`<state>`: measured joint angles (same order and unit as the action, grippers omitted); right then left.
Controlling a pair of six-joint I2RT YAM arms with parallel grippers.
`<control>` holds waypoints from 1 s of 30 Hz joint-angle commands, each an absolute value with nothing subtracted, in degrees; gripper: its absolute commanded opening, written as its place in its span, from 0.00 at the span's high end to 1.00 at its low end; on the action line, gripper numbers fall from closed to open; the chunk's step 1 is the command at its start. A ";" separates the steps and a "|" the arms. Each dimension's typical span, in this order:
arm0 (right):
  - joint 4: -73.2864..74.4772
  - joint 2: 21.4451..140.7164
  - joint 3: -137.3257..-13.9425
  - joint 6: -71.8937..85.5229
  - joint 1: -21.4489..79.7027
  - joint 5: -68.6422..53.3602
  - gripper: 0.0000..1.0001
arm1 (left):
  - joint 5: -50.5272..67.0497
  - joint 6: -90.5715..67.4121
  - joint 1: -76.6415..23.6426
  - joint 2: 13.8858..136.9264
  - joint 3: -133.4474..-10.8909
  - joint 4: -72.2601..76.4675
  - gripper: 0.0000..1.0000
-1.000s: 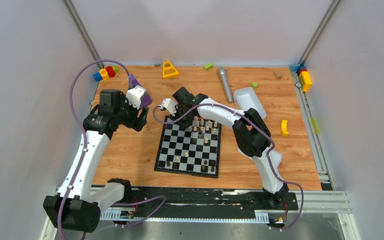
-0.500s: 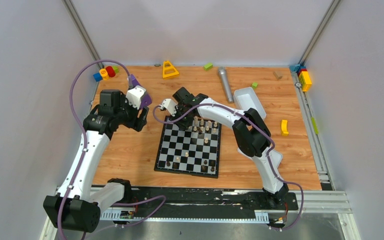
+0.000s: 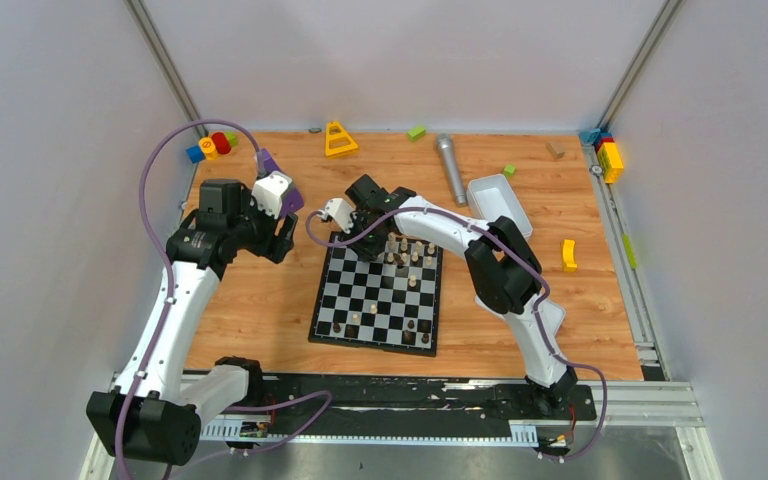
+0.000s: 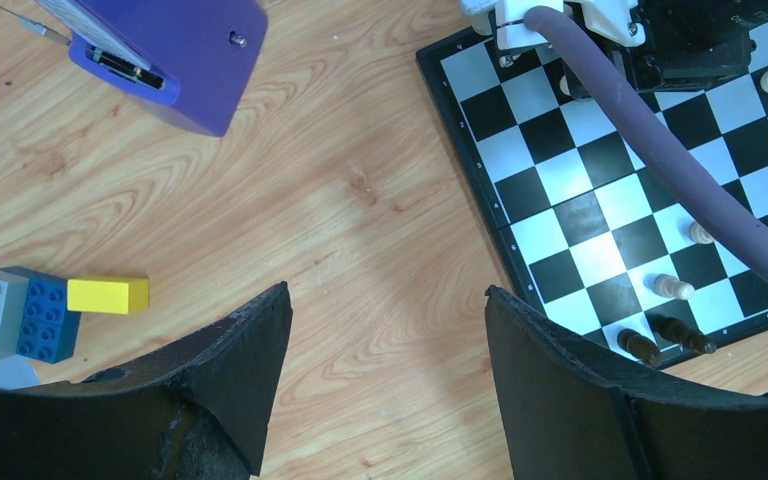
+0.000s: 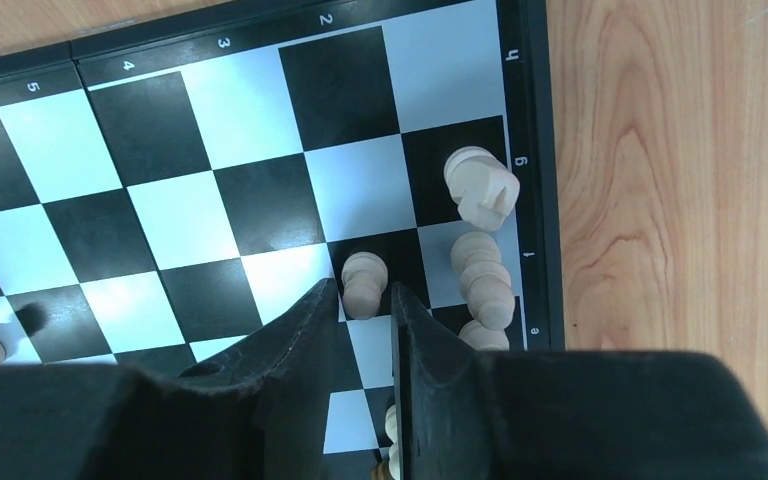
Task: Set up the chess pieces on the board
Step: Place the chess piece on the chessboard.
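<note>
Cream pawn point(image 5: 365, 283) in the spotlight, standing on a dark square of the board point(image 5: 190, 215), one square in from the lettered border. The right hand point(image 5: 362, 290) has its fingers drawn in narrow, one tip on each side of that pawn. From the wrist view I'd call it not yet gripped, though contact is hard to rule out. Two more cream pieces point(image 5: 480, 185) stand beside it in the border row, close company.

Over on the board's left side, the left hand point(image 4: 385, 305) hangs above bare wooden counter point(image 4: 340, 200), fingers spread wide with nothing between them. Dark pieces point(image 4: 680, 335) show at the board's corner in its view, standing upright.

Handling, as I judge it: this pawn is a tiny turned figurine, light, hard and smooth, with a round head that would slip out of a pinch. The better hold is low on the stem, below the head, with the fingers square across it. Being this light, it should topple at a nudge, so a straight release and a straight lift clear look wise. The neighbours on the border row leave little room for a sideways swing.
</note>
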<state>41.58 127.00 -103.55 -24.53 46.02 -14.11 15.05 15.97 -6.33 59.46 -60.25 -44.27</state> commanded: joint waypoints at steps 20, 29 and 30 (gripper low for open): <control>42.01 124.87 -107.11 -23.54 45.93 -12.16 0.81 | 16.98 16.25 -5.92 58.36 -59.95 -43.16 0.21; 42.19 122.87 -105.07 -24.32 45.91 -11.99 0.86 | 17.13 16.32 -5.93 58.44 -59.91 -43.17 0.21; 42.29 122.78 -104.85 -24.44 45.91 -11.87 0.87 | 17.14 16.29 -5.91 58.51 -59.98 -43.16 0.21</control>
